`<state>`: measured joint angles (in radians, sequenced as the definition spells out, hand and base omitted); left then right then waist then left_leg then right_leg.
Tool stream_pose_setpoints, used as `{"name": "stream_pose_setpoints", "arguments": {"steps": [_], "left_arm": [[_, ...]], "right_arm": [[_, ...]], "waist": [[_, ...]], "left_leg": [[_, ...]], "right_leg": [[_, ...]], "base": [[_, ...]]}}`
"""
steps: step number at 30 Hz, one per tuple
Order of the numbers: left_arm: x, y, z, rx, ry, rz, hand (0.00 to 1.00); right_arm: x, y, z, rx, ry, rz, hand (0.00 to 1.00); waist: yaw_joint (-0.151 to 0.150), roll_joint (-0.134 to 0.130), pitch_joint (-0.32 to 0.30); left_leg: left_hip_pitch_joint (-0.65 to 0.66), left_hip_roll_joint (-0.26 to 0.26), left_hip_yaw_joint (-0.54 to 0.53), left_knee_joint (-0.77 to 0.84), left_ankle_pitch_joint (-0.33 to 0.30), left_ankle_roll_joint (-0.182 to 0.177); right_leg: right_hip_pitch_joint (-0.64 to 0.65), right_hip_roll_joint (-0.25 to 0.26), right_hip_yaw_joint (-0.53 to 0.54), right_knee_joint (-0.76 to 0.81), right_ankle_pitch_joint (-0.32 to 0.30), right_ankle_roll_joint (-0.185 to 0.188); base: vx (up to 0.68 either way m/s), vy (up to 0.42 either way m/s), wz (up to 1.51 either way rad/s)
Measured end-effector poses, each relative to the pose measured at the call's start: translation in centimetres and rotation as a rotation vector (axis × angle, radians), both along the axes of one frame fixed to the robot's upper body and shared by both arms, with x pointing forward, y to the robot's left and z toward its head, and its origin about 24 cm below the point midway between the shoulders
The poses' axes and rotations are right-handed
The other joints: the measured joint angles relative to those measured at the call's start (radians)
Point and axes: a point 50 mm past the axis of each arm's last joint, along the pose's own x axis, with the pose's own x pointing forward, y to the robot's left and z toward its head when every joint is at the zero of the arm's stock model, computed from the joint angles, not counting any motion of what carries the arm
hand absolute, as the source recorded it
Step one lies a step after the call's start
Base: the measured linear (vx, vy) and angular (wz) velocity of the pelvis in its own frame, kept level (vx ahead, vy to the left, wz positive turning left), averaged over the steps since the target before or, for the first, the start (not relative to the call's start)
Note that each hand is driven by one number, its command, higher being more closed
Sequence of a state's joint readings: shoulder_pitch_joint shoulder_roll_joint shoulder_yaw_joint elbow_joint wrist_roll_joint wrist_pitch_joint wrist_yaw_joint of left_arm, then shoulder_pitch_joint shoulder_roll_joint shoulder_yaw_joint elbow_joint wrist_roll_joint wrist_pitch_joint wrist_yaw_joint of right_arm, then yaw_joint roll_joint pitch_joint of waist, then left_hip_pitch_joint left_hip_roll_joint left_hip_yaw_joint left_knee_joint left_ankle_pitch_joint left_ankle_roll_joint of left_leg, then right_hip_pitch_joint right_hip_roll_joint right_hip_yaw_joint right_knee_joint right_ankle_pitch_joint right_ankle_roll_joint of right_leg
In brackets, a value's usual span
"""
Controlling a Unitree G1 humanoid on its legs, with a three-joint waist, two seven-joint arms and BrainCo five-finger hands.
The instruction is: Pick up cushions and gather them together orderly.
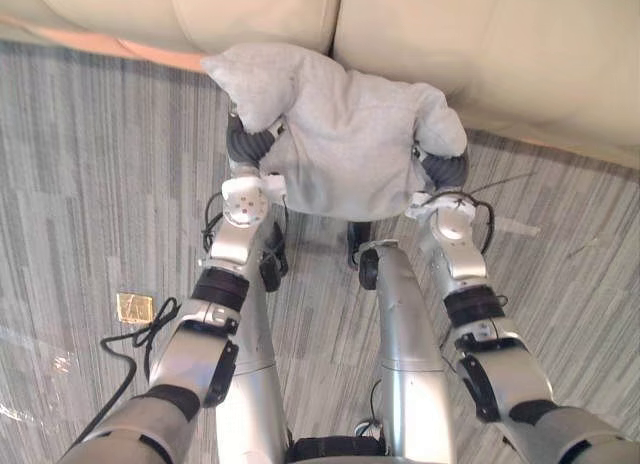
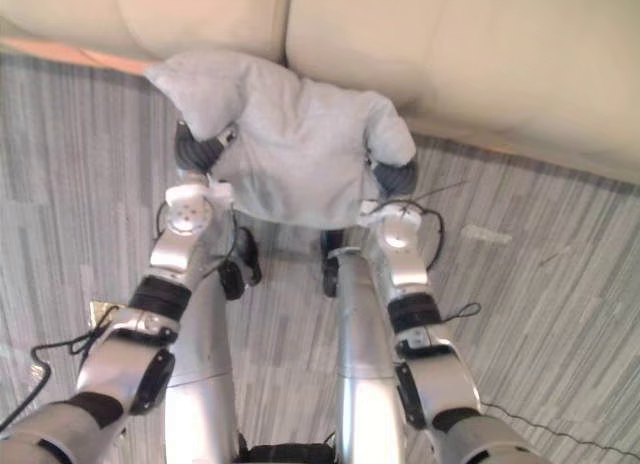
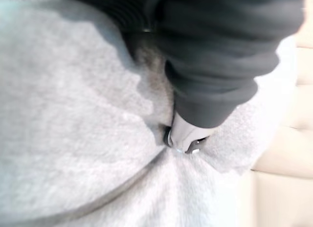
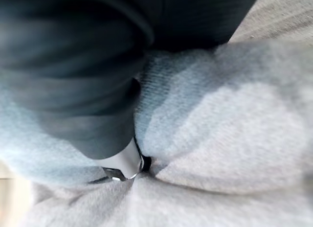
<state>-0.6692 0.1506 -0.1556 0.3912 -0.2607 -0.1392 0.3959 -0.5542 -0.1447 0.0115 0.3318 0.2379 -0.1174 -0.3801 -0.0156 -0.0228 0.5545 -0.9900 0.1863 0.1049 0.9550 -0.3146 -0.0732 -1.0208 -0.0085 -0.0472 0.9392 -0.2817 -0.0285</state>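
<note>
A grey fleece cushion [image 1: 345, 144] hangs above the carpet just in front of the sofa, held between my two hands. My left hand [image 1: 250, 142] grips its left side, where a corner of the cushion bulges over the dark cover. In the left wrist view its thumb [image 3: 186, 136] digs into the cloth and makes a crease. My right hand [image 1: 446, 170] grips the right side the same way, its thumb [image 4: 124, 163] sunk into the grey cloth [image 4: 230, 139]. The other fingers of both hands are hidden behind the cushion.
A beige leather sofa [image 1: 480, 54] runs across the far side, its front edge right behind the cushion. Grey striped carpet [image 1: 90, 174] lies to both sides. A small yellow square [image 1: 133, 307] lies on the carpet at the left.
</note>
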Motion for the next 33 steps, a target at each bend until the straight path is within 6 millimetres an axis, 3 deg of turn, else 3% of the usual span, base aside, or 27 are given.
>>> {"name": "stream_pose_setpoints", "arguments": {"steps": [3, 4, 7, 16, 22, 27, 29, 31, 33], "left_arm": [[-2.0, -0.8, -2.4, -0.063, 0.029, -0.036, 1.0], [-3.1, -1.1, -4.1, -0.083, 0.062, -0.042, 1.0], [-5.5, -1.4, -6.6, -0.114, 0.114, -0.061, 1.0], [-11.6, -0.6, -11.4, -0.134, 0.252, -0.066, 1.0], [-13.0, -0.1, -13.1, -0.053, 0.321, -0.094, 1.0], [-13.5, 0.1, -14.3, -0.011, 0.372, -0.113, 1.0], [-13.7, 0.3, -15.1, 0.001, 0.412, -0.11, 1.0], [-14.3, 0.6, -15.8, 0.016, 0.451, -0.11, 1.0], [-14.4, 0.6, -15.9, 0.017, 0.454, -0.114, 1.0]], "right_arm": [[-2.6, -0.6, -1.3, 0.016, -0.023, -0.015, 1.0], [-3.9, -0.8, -2.4, 0.008, -0.01, -0.03, 1.0], [-6.6, -1.1, -4.0, -0.033, 0.012, -0.046, 1.0], [-12.7, -1.2, -8.4, -0.089, 0.165, 0.006, 1.0], [-13.2, -1.6, -11.1, -0.136, 0.284, 0.025, 1.0], [-13.5, -1.8, -13.3, -0.144, 0.379, 0.038, 1.0], [-13.4, -1.8, -13.8, -0.149, 0.405, 0.047, 1.0], [-13.6, -1.9, -14.3, -0.157, 0.438, 0.057, 1.0], [-13.6, -1.9, -14.2, -0.178, 0.437, 0.058, 1.0]], "waist": [[0.001, -0.001, -0.025], [0.001, -0.001, -0.092], [0.007, -0.004, -0.157], [0.016, 0.001, -0.355], [-0.002, 0.005, -0.389], [-0.004, 0.004, -0.391], [-0.007, 0.005, -0.388], [-0.019, 0.002, -0.393], [-0.027, 0.004, -0.397]], "left_leg": [[0.174, -0.005, 0.016, -0.096, 0.009, -0.004], [0.208, -0.007, 0.025, -0.128, 0.01, -0.004], [0.364, -0.015, 0.048, -0.206, 0.011, -0.005], [0.69, -0.029, 0.131, -0.43, 0.015, -0.001], [0.816, -0.053, 0.162, -0.515, 0.023, 0.006], [0.878, -0.069, 0.176, -0.533, 0.002, 0.025], [0.916, -0.078, 0.189, -0.534, -0.031, 0.046], [0.963, -0.093, 0.188, -0.568, -0.041, 0.05], [0.975, -0.095, 0.181, -0.591, -0.042, 0.051]], "right_leg": [[0.167, 0.003, 0.002, -0.086, 0.007, -0.007], [0.195, 0.002, 0.006, -0.115, 0.007, -0.007], [0.338, -0.008, -0.003, -0.178, 0.007, -0.006], [0.634, 0.004, 0.04, -0.405, 0.033, 0.033], [0.732, 0.005, 0.092, -0.472, 0.057, 0.044], [0.679, -0.005, 0.099, -0.297, 0.102, 0.131], [0.645, -0.039, 0.056, -0.196, 0.126, 0.167], [0.625, -0.08, -0.002, -0.19, 0.081, 0.114], [0.605, -0.085, -0.008, -0.292, 0.079, 0.103]], "base": [[0.07, -0.015, -0.02], [0.12, 0.003, -0.05], [0.16, 0.021, -0.06], [0.13, 0.067, -0.18], [0.12, 0.096, -0.22], [0.03, 0.057, -0.15], [0.01, 0.037, -0.18], [0.05, 0.022, -0.06], [0.13, -0.036, 0.1]]}}
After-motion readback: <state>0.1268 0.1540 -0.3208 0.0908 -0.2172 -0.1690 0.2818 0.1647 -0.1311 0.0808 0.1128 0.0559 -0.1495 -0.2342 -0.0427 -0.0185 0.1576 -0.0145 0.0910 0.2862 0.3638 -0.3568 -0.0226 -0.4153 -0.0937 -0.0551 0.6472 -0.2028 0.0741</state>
